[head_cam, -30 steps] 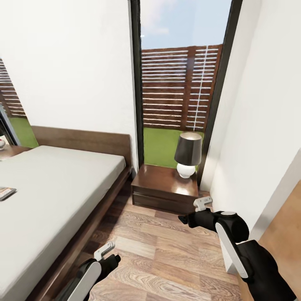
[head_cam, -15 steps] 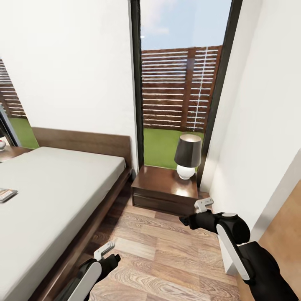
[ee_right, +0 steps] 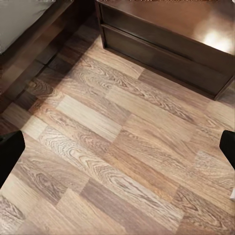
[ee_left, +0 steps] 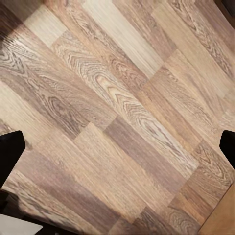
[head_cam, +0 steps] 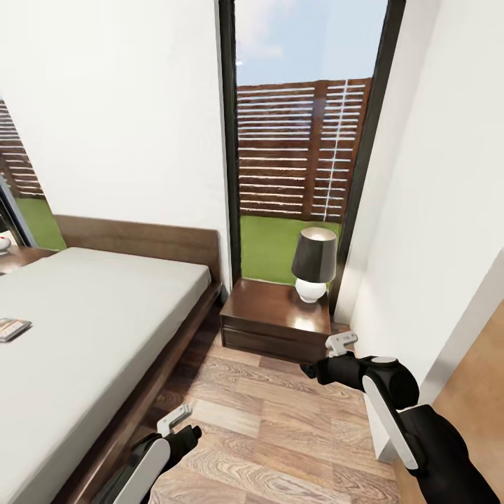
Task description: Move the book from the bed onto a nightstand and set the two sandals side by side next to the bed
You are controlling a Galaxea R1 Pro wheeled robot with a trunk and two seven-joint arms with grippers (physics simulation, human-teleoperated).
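The bed (head_cam: 91, 315) with its grey mattress and dark wooden frame lies at the left of the head view. The book (head_cam: 12, 328) rests flat on the mattress at the view's left edge. A dark brown nightstand (head_cam: 269, 308) stands between the bed and the right wall, below the window. My left gripper (head_cam: 187, 432) hangs open over bare floor beside the bed frame. My right gripper (head_cam: 309, 367) is open above the floor just in front of the nightstand (ee_right: 166, 29). Both hold nothing. The sandals are out of view.
A lamp (head_cam: 313, 262) with a dark shade and white base stands on the nightstand's right back corner. A second nightstand (head_cam: 14, 256) shows past the bed's far side. A white wall (head_cam: 434, 231) runs close on the right. Wood-plank floor (head_cam: 273, 420) lies between bed and wall.
The whole head view has shifted slightly, so the camera has moved a little. Both arms keep their pose, and the book lies where it was.
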